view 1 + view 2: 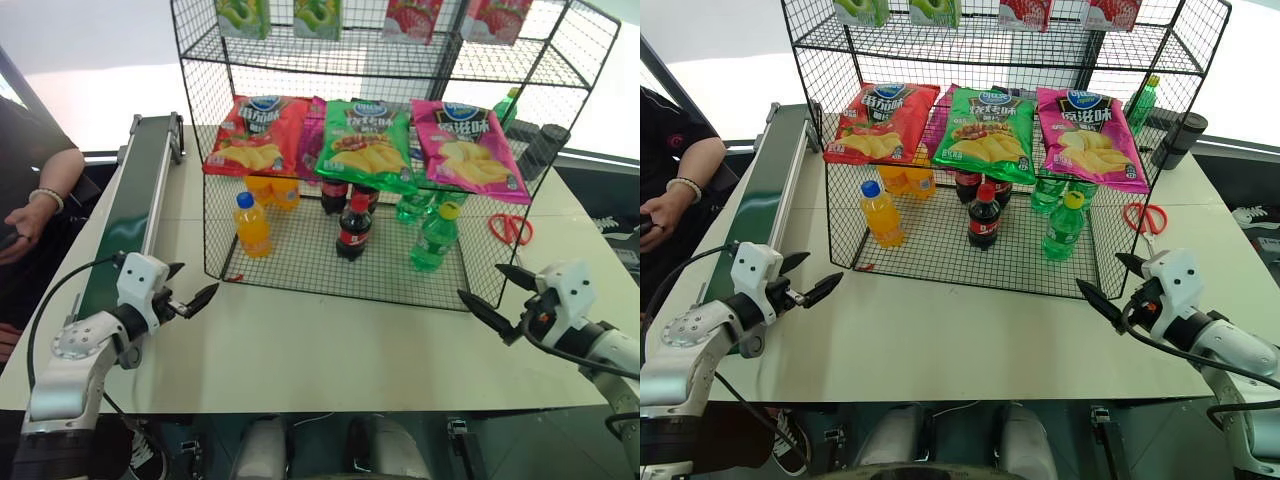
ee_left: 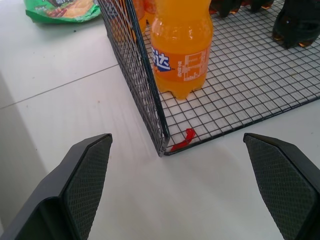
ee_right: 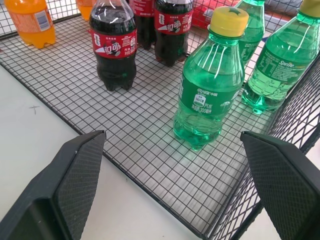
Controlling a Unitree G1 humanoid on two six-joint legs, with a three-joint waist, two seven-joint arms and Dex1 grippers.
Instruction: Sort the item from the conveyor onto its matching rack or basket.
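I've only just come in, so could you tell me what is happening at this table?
The robot is sorting drinks from the conveyor onto the black wire rack. The green soda bottle already stands upright on the rack's bottom tier, beside the cola bottle. Both tools, left and right, are open and hold nothing, over the table in front of the rack.

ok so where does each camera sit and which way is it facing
Head eyes: on the head, looking forward and down at the wire shelf, conveyor and table; the left hand and right hand show, both open.
Left wrist: on that arm, facing the shelf's corner and the orange bottle, between its own fingers.
Right wrist: facing the green bottle and cola bottle.
Shared: both wrist views see the orange bottle.
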